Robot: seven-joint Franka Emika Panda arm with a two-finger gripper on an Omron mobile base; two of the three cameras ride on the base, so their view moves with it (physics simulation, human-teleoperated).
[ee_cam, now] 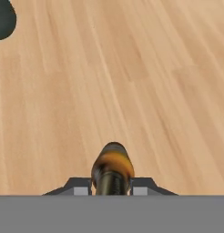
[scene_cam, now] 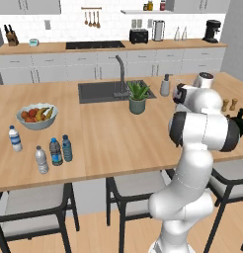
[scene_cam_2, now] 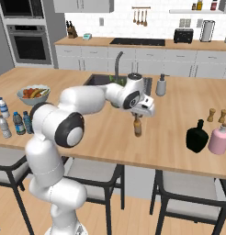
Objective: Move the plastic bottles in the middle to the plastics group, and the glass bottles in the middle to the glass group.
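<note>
White tile wall [scene_cam: 69, 22], grey cabinets [scene_cam: 54, 66], wood island [scene_cam: 118, 133] w/ sink [scene_cam: 96, 91], dark stools [scene_cam: 32, 207].

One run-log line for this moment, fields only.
gripper: shut on amber bottle | bottle: upright, at the wooden counter, contact unclear | black glass bottle: on the counter, apart from the held bottle

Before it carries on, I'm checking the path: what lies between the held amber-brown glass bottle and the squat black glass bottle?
Nothing: in the right base view, bare wooden counter separates the amber-brown glass bottle, gripped by the gripper, from the squat black glass bottle.
</note>
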